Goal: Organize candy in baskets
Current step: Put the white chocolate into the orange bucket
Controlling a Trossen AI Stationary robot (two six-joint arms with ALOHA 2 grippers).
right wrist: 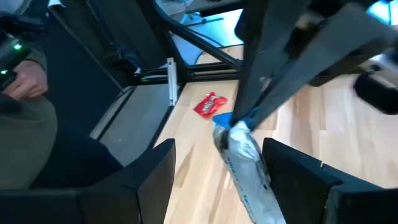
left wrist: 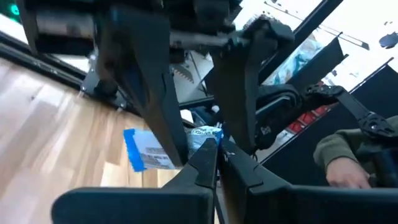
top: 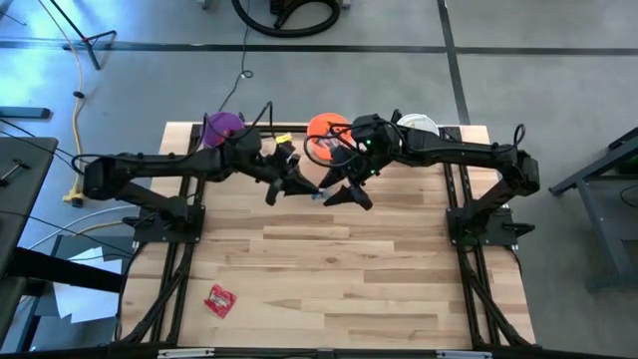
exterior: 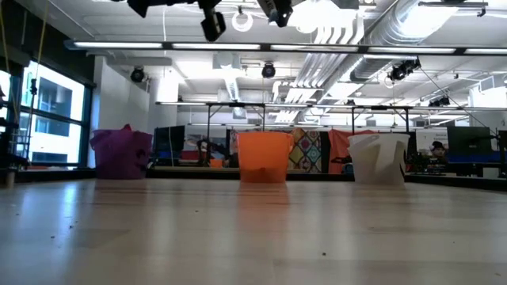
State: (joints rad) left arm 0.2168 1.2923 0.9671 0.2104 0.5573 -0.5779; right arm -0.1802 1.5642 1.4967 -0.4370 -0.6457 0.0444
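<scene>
Blue-and-white bar, half behind fingers

Light butcher-block wooden table on grey concrete floor, bright windows at left, long ceiling strip lights, exposed white ducts, cluttered workbenches behind.

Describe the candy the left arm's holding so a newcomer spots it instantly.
Find the orange bucket at the table's far edge. Just in front, both arms meet above the table; the left gripper pinches a slim blue-and-white bar. Another candy, a red packet, lies near the front-left.
</scene>
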